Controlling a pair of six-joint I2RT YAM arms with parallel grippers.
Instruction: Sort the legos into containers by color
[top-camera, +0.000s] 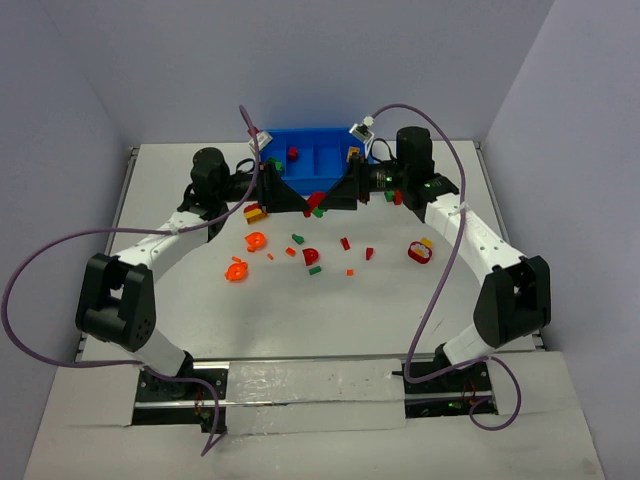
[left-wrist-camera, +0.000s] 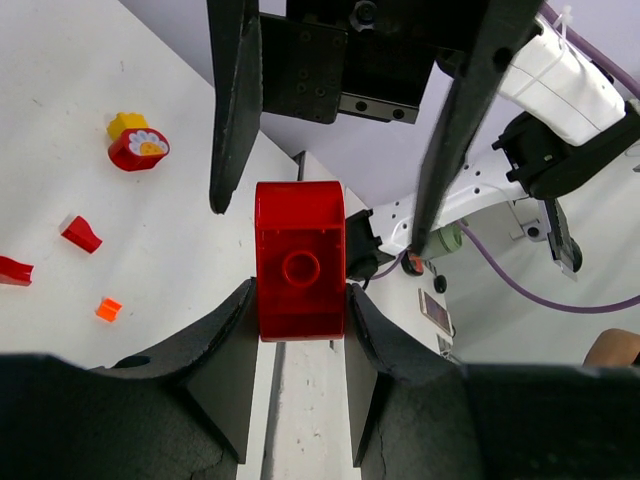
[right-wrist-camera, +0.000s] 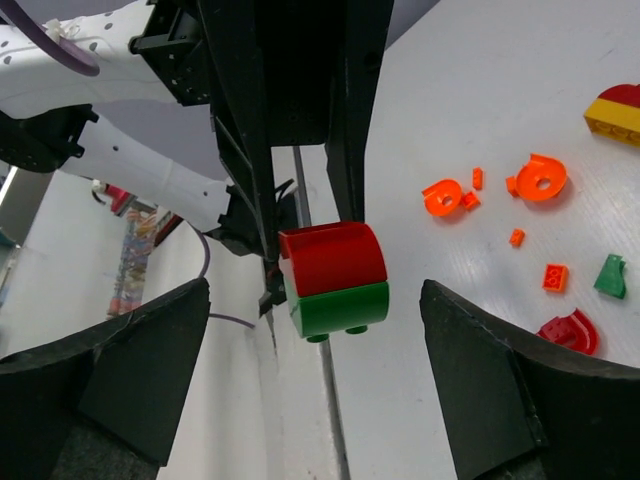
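Legos (top-camera: 312, 257): small plastic toy pieces in red, orange, green and yellow, loose on the white worktop (top-camera: 200, 320) from the centre toward 6 o'clock in the top view. One red-and-yellow piece (top-camera: 421, 250) lies off at 3 o'clock.
Piece in hand: a rounded red block stacked on a green block (right-wrist-camera: 335, 280), held in the air between the two arms, just to the 6 o'clock side of the tray.
Tray: bright blue rectangular plastic tray with four compartments (top-camera: 310, 133), at 12 o'clock. It holds a red piece left of centre and what looks like a yellow one toward the right end.
Left fingers (left-wrist-camera: 225, 340): part-closed, clamped on both sides of the red half.
Right fingers (right-wrist-camera: 130, 350): spread wide either side of the pair, touching neither block.
Step, as judged: split the pair so each colour can go to its own compartment.
Doing it well: close the right fingers on the green half only, square on its flat sides and clear of the red. Keep the left grip firm. Pull straight apart along the stud line, with a slight rock if it sticks.
Risk: a pinch across the seam locks the halves together, and a sudden release could fling one.
Writing: none legible. The only marking is a white flower print on a red piece (left-wrist-camera: 140, 148), at 10 o'clock in the left wrist view.
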